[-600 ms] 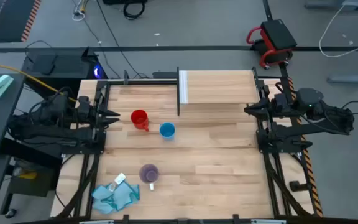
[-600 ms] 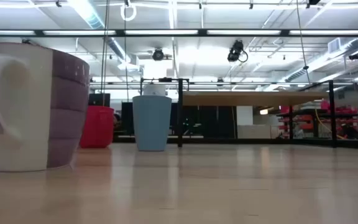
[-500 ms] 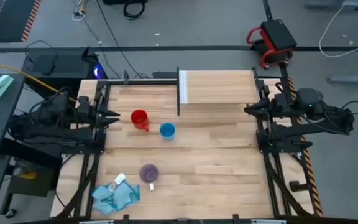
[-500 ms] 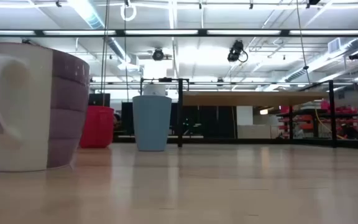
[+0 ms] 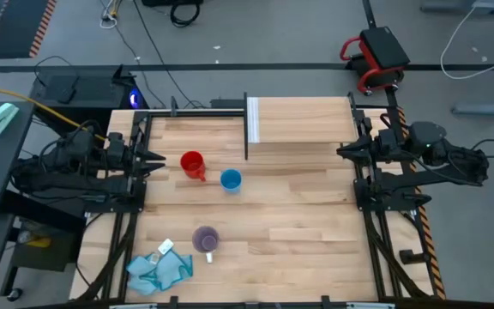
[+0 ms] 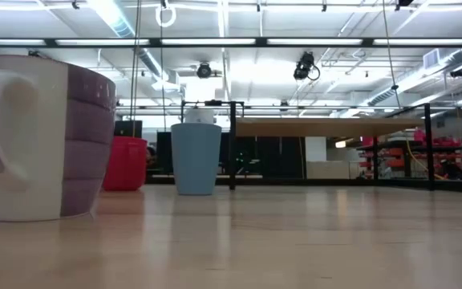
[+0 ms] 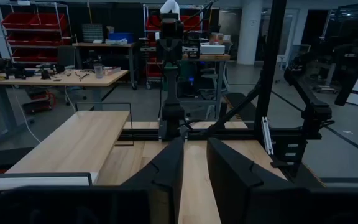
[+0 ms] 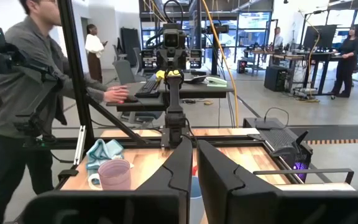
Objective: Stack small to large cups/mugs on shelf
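On the table, 1 red mug point(image 5: 192, 162), 1 light-blue cup point(image 5: 231, 179), 1 purple mug point(image 5: 206, 239)

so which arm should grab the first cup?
Probably left. The red mug and light-blue cup stand nearer the parked left gripper; the right gripper waits across the table.

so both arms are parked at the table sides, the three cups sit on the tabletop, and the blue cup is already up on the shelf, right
Not quite. In the high view the light-blue cup stands on the tabletop beside the red mug, short of the shelf, which holds no cup. The rest is right: the purple mug is also on the tabletop, and the left gripper and right gripper wait at the table's sides.
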Robot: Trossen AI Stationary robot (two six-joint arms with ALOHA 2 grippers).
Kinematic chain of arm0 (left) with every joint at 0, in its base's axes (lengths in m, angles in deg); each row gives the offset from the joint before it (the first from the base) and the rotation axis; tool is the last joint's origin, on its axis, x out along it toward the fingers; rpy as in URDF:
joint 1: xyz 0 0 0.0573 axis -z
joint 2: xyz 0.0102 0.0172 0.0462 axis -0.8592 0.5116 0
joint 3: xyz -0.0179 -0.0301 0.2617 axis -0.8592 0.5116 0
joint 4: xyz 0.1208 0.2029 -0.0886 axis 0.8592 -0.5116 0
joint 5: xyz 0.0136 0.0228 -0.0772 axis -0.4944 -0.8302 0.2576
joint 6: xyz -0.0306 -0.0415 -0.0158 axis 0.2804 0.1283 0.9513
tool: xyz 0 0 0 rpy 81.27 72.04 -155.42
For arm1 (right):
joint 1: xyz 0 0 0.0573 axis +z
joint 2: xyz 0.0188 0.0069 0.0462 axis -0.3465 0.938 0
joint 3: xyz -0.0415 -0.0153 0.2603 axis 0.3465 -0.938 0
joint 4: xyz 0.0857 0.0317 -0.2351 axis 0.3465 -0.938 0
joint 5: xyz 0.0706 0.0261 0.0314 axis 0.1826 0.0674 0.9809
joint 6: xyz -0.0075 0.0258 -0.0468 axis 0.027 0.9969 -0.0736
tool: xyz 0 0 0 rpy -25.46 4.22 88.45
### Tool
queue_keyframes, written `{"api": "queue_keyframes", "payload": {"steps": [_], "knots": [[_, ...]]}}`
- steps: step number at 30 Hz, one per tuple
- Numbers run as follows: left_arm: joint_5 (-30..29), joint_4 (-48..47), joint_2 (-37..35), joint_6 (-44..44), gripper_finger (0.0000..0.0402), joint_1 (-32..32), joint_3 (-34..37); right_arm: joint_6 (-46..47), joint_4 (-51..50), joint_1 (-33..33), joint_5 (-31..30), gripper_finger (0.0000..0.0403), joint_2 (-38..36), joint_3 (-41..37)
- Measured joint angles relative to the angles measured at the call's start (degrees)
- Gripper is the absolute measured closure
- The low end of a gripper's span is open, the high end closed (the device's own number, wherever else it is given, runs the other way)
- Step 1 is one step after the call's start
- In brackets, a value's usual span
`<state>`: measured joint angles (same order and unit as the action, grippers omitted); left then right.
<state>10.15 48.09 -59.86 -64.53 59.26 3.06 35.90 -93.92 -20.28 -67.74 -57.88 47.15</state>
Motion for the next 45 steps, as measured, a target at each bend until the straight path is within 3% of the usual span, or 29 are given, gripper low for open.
{"api": "queue_keyframes", "payload": {"steps": [38, 45], "knots": [[-0.02, 0.25, -0.01, -0.04, 0.0323, -0.01, 0.00, 0.00, 0.00, 0.00, 0.00, 0.0371, -0.02, 0.00], [0.00, 4.13, 0.00, 2.20, 0.0318, 0.00, 0.00, 0.00, 0.00, -0.01, 0.00, 0.0371, 0.00, 0.00]]}}
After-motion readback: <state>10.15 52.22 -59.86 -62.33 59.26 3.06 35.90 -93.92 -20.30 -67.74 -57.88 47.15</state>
